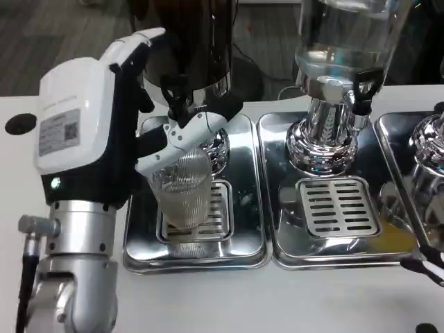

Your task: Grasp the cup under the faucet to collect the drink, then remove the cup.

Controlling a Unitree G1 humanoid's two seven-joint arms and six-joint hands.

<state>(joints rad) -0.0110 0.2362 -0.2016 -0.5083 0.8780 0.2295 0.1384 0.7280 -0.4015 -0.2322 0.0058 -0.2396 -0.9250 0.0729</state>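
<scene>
Here, the left hand (142, 132) has its fingers (184, 142) at the black faucet, above a ribbed clear cup (184, 187) standing on the drip tray (243, 243); likely light, slippery, best held mid-body.

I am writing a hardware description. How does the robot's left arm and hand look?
The left hand has a white back with a grey label bearing a QR code, black sides and a small green light. Its fingers are white and black. The forearm is silver metal, with a black cable at its side.
</scene>
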